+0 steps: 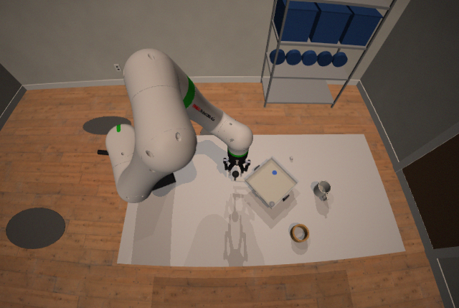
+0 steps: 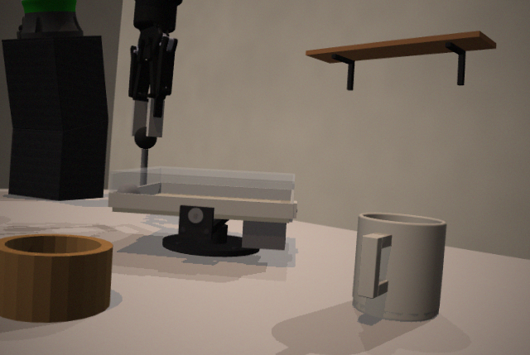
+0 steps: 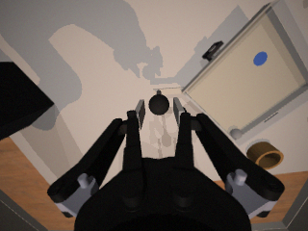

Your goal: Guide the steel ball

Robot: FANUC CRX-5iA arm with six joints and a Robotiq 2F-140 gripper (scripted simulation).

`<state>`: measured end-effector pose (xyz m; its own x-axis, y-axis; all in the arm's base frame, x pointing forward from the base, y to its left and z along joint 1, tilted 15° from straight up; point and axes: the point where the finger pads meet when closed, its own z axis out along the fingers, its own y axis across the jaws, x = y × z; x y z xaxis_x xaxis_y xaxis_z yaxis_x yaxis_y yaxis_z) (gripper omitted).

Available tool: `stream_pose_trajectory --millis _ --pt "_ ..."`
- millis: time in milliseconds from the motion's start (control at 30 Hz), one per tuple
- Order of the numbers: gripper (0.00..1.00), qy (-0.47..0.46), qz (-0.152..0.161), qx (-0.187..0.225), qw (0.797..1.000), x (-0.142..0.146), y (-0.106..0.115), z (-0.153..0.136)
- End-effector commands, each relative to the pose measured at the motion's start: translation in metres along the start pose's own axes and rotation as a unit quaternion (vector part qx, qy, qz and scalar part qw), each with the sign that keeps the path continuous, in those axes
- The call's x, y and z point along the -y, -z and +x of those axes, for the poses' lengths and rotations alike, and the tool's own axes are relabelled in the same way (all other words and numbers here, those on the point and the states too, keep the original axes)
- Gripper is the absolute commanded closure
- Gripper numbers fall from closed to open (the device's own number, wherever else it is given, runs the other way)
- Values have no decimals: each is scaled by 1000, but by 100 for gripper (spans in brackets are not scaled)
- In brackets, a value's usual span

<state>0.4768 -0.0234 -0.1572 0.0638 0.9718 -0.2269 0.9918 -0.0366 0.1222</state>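
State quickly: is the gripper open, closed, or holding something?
Gripper: partly open, fingers either side of the knob, not gripping it.

The bulky, rounded white robot arm (image 1: 159, 123) has smooth glossy links with small recessed screw holes, bright green bands at its joints and red-and-black lettering along the forearm. Its black two-fingered end effector (image 3: 157, 112) has paired linkage bars, grey fingertip pads (image 3: 140, 112) and grey knuckle pieces.
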Motion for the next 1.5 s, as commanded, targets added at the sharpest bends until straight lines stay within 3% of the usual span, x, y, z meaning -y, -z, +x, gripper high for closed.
stream_pose_trajectory --millis 0,1467 --pt "58 0 0 0 1000 0 0 0" --pt "58 0 0 0 1000 0 -11 0"
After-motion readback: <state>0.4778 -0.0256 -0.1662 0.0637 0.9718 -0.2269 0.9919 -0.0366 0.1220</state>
